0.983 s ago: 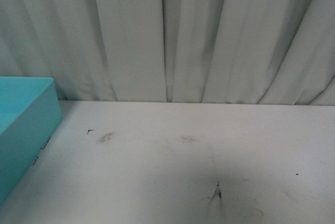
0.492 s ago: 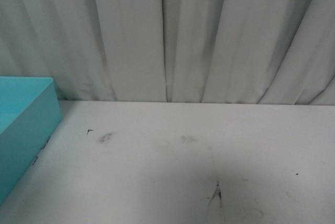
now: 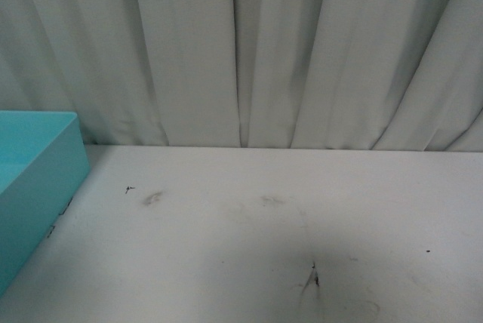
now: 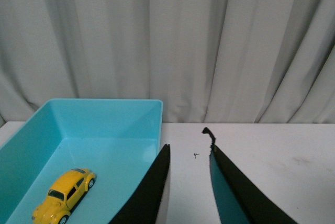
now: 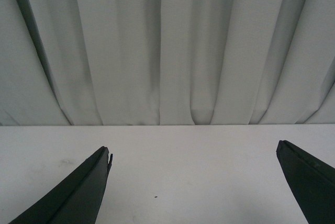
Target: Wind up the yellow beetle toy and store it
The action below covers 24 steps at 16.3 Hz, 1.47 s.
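Right gripper (image 5: 193, 182): jaws spread wide, nothing between them
Fingers (image 5: 78, 192): dark, tapered, above the table
Table (image 5: 193, 156): white, a small dark speck
Curtain (image 5: 167, 46): pale, pleated, behind the table

left fingers (image 4: 157, 192): black, tapered, teal inner face | right fingers (image 5: 78, 192): dark, tapered
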Tool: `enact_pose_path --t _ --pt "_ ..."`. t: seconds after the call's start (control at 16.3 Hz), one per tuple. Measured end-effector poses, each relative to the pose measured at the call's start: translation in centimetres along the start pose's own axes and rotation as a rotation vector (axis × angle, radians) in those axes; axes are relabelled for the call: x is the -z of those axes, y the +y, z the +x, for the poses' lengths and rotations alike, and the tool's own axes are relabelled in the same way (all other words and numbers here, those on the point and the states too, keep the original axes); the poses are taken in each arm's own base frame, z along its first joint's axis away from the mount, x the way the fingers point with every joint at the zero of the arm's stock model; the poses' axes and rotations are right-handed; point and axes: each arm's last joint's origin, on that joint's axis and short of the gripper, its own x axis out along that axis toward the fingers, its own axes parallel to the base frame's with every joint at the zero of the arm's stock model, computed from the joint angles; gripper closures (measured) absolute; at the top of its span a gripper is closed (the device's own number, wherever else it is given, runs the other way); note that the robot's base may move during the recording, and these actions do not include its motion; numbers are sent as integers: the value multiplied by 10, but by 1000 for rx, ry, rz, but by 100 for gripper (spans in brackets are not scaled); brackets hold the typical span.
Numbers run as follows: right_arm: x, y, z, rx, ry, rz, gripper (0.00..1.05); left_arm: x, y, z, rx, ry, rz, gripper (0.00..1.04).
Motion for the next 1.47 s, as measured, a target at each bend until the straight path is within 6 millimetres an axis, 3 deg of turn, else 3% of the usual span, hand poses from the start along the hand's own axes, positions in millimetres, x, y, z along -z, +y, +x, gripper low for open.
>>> enact_pose_path --t 0.37,0.43,1.47 --pt "0 0 0 0 0 0 7 0 0 0 0 0 0 10" --pt "0 0 0 0 0 0 7 0 0 0 0 0 1 5" --pt "0 0 0 0 1 0 7 0 0 0 0 0 0 7"
